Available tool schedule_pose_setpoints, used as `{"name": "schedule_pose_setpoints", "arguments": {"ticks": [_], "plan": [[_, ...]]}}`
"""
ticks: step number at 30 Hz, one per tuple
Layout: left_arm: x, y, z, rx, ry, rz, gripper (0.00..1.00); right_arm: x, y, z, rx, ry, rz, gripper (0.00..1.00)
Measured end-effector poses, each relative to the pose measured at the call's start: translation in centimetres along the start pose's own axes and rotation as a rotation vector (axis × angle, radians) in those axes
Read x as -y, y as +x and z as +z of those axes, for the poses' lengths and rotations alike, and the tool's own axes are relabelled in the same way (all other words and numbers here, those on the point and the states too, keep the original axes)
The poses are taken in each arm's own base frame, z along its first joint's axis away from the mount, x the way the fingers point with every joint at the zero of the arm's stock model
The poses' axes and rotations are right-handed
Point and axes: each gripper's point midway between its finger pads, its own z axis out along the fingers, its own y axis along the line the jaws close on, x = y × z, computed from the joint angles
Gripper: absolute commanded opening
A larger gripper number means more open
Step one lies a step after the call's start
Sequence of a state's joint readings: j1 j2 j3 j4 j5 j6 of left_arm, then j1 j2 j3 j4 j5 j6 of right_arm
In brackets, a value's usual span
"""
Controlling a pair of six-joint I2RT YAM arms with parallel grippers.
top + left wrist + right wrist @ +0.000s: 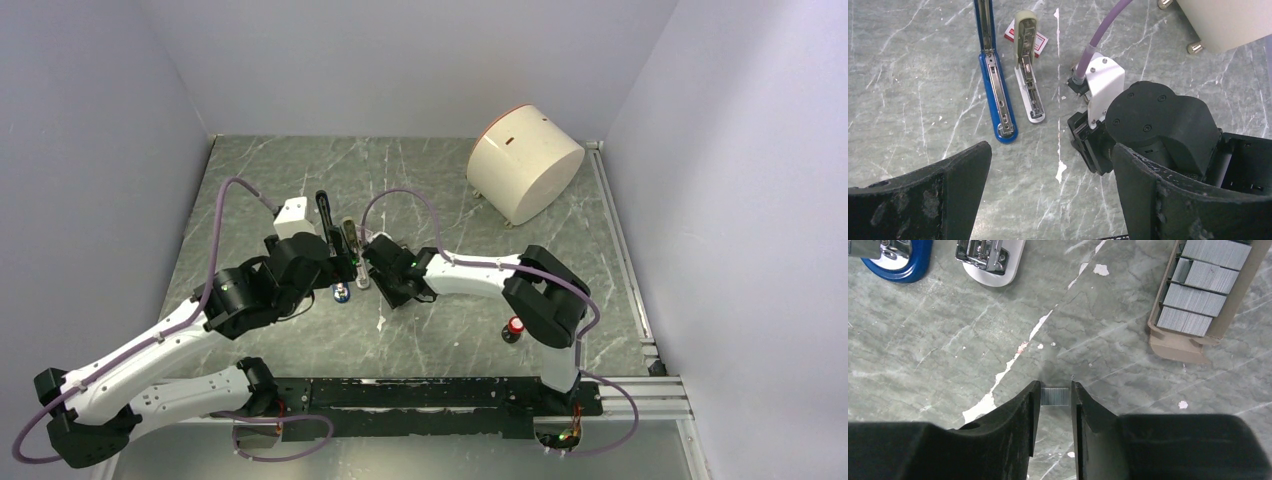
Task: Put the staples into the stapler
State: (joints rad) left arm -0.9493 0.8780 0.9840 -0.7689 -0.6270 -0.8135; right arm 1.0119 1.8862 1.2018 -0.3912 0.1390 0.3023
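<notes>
Right wrist: right fingers (1020, 415), pointing down at the table (938, 350), stand open around staples (1054, 396); left fingers (955, 180) spread wide.

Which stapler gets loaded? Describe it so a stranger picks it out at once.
On the grey marbled table, left of the cream drum, two staplers lie open side by side. Take the left one: the blue stapler, while its neighbour is white and beige.
</notes>
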Motion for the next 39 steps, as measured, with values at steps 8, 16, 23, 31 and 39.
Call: {"name": "schedule_pose_setpoints", "arguments": {"ticks": [8, 16, 23, 31, 39], "plan": [[0.0, 0.0, 0.0, 0.0, 0.0, -0.005, 0.95, 0.1, 0.1, -0.2, 0.004, 0.013, 0.043, 0.65], [0.0, -0.1, -0.1, 0.002, 0.003, -0.008, 0.95, 1.1, -0.8, -0.8, 0.056, 0.104, 0.223, 0.53], [-0.1, -0.5, -0.4, 0.018, 0.01, -0.016, 0.95, 1.7, -0.1, -0.2, 0.032, 0.179, 0.331, 0.52], [-1.4, -2.2, -0.9, 0.097, -0.031, 0.004, 0.96, 1.7, 0.7, -0.1, -0.004, 0.195, 0.359, 0.53], [-2.8, -3.2, -0.9, 0.153, -0.094, 0.082, 0.97, 1.4, 1.3, -0.3, -0.023, 0.187, 0.343, 0.51]]}}
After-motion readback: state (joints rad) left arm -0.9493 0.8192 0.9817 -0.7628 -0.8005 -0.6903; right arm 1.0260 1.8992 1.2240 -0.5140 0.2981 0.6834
